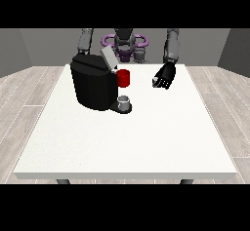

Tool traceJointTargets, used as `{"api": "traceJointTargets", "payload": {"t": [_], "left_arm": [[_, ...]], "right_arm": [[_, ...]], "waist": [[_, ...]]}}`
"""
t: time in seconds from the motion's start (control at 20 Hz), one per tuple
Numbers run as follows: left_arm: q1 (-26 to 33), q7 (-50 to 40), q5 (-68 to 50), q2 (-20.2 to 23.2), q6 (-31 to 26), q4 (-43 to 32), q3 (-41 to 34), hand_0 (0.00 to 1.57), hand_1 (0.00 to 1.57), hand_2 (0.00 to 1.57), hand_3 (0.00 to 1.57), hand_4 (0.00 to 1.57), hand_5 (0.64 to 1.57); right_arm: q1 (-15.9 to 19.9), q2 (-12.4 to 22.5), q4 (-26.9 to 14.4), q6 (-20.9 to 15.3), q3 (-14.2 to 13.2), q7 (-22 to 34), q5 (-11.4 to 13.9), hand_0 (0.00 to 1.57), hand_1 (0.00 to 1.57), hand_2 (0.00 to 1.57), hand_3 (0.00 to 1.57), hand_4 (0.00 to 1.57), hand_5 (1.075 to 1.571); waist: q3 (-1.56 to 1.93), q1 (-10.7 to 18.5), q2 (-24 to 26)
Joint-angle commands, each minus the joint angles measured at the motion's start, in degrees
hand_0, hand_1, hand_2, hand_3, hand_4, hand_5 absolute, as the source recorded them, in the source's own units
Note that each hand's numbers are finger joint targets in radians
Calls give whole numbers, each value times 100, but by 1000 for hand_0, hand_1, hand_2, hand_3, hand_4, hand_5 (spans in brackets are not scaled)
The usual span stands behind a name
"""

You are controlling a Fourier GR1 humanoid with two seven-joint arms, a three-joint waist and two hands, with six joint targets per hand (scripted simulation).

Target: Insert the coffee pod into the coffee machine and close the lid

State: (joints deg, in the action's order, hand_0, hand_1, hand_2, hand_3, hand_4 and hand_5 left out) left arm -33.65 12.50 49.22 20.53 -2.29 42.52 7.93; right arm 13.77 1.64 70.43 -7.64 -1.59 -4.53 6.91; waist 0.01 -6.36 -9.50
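Coffee machine [93, 86]: a black, boxy, smooth-sided body, standing well to the view's left of the hand and slightly nearer the camera. Its grey lid [108, 58] is a flat slab, tilted up and open, so you have the closing step ahead of you.

A red thing at the machine [123, 78] sits just under the lid, cylindrical and glossy, between the machine's body and the hand.

A grey thing [124, 102], small and cup-shaped, rests on the machine's dark base below the red thing, lower and to the view's left of the hand. I cannot confirm it as the coffee pod; the pod shows plainly nowhere else on the white, matte table [146, 147].

The hand at the view's right [164, 76]: black, held above the table, fingers partly curled downward, with nothing visibly in them. The other hand is out of sight behind the machine.

Judgement: if you are reaching, bring the hand across towards the view's left and down, keep clear of the raised lid, and approach the small round item from above, since its smooth curved wall could slip sideways.
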Motion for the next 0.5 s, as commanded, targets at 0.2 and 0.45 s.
{"api": "traceJointTargets", "payload": {"t": [0.2,0.45], "left_arm": [[-455,-121,-416,-408,-773,145,-293,1447,1447,1431,1354,530,1571],[-974,-661,-479,-528,-1864,585,-126,1371,1371,1379,1325,504,1571]], "right_arm": [[-88,24,-439,-354,-12,123,323,0,0,0,0,0,1571],[-76,220,-1058,-370,-217,97,357,0,0,0,0,0,1571]], "waist": [[1,92,419],[7,436,958]]}}
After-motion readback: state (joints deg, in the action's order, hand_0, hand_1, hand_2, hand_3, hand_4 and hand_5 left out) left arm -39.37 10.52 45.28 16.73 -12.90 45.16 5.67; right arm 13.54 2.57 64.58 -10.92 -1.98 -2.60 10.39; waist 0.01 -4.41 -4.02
